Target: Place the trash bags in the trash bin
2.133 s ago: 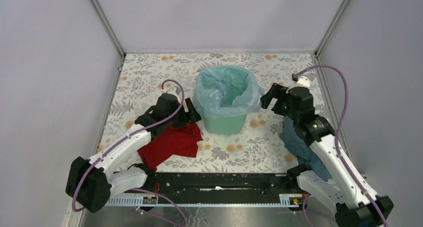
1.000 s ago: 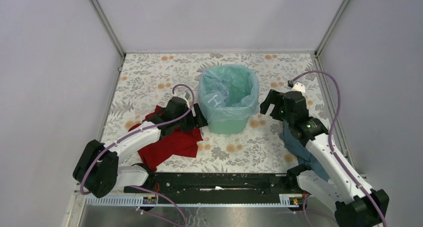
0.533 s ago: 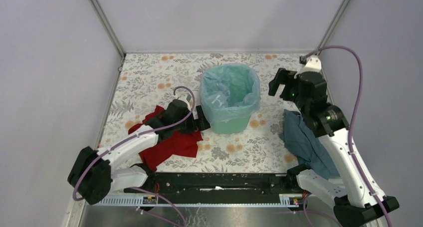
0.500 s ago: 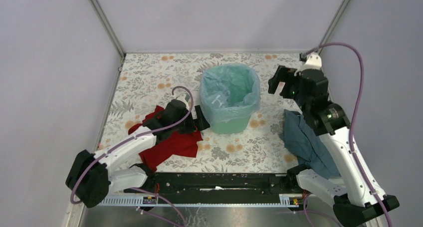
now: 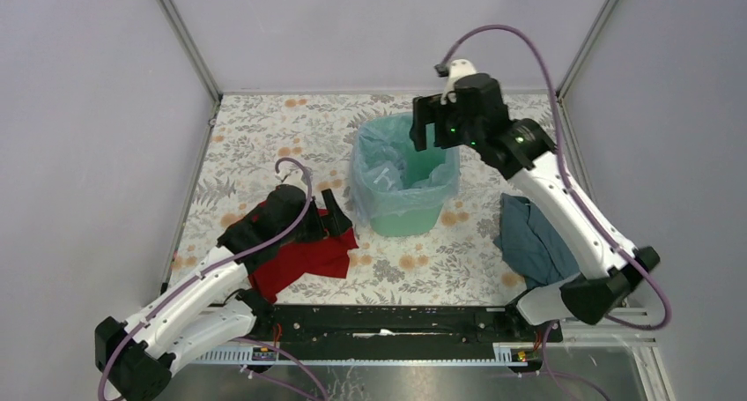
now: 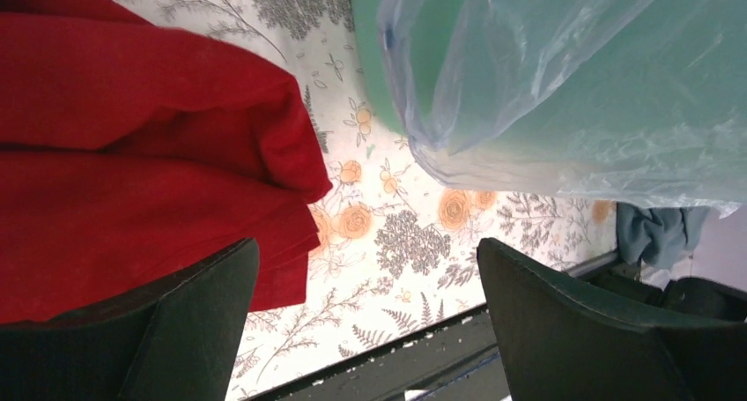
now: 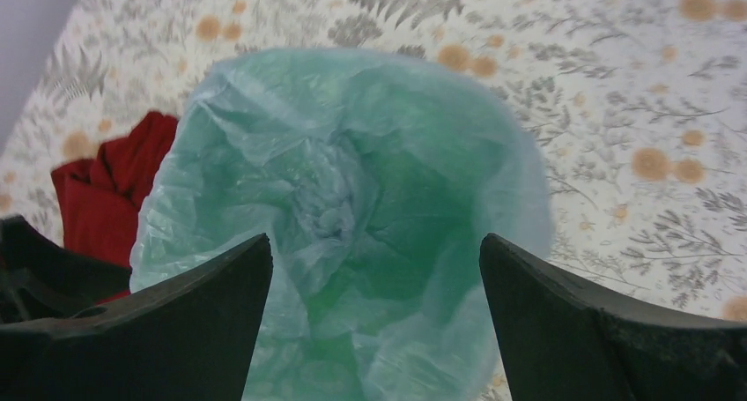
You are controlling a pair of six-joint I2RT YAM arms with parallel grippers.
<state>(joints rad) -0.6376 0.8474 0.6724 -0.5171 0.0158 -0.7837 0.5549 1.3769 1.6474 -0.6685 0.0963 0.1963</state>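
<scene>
Trash bin [image 5: 401, 218] at centre of bench [image 5: 264, 145], trash bag [image 5: 379, 167] draped over its rim. My right end effector [image 5: 429, 129] hovers at its one o'clock, left end effector [image 5: 334, 209] at eight; both wide open, empty. Lining seems underway; next, tuck bag inward.

- A floral-printed surface [image 5: 255, 141], with grey leaves and orange blooms on white.
- A crumpled red cloth [image 5: 308, 256] lies on the surface's near-left part, folded over itself in layers.
- A rumpled blue-grey cloth [image 5: 528, 242] lies on the surface's near-right part.
- A black rail [image 5: 388, 317] runs along the surface's near edge.
- Metal posts [image 5: 183, 40] rise from the surface's far corners.
</scene>
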